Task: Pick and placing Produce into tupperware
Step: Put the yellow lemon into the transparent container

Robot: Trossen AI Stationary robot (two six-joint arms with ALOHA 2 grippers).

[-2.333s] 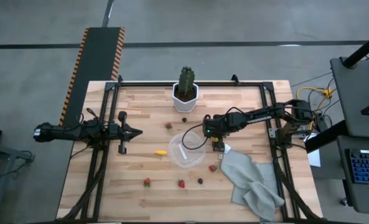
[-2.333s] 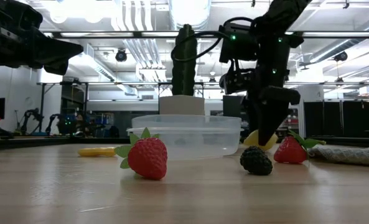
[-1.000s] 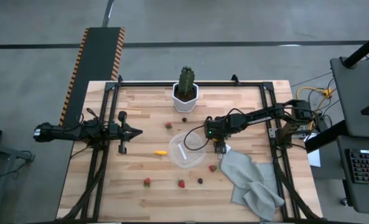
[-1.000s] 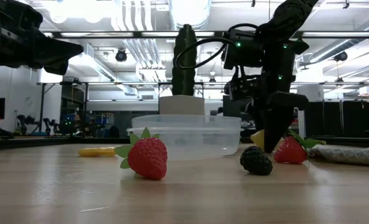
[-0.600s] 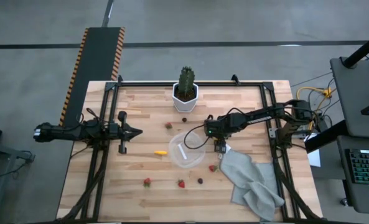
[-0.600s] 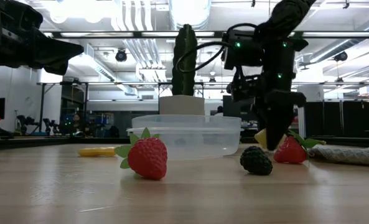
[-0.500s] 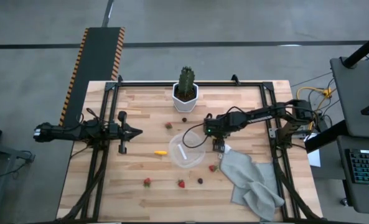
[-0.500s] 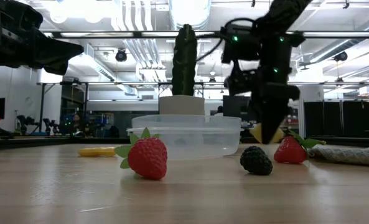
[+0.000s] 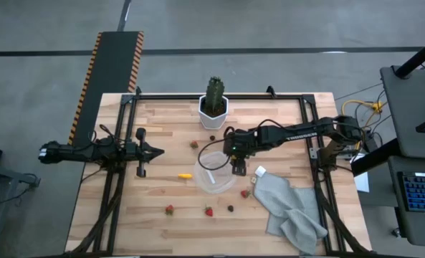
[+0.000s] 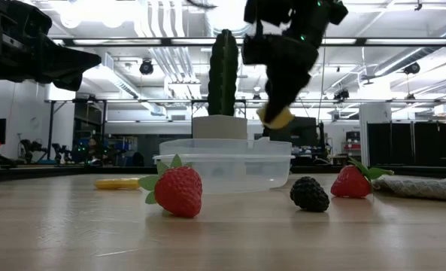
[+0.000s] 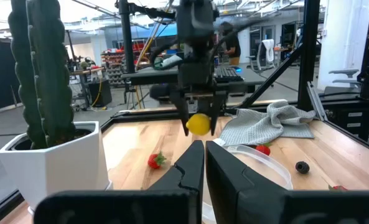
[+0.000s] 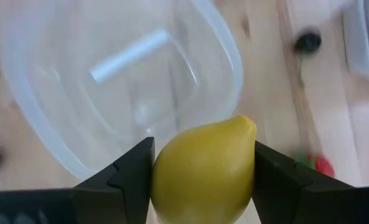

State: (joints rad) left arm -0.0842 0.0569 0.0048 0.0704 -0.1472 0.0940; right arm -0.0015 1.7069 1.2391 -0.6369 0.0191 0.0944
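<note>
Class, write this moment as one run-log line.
right gripper: shut on lemon, above tupperware | left gripper: shut, waiting at table's left

On my surface [image 9: 162,122] the tupperware [image 9: 213,173] sits near the middle, with the plant pot [image 9: 213,113] behind it at the far edge. Above the tupperware's right rim I see the right end effector [image 9: 239,170], and the lemon [image 10: 276,116] is between its fingers, off the surface. The cloth [image 9: 292,208] lies to the right and nearer to me. One strawberry [image 9: 245,193] lies between the tupperware and the cloth. The left end effector [image 9: 158,151] is well apart, at the left side.
</note>
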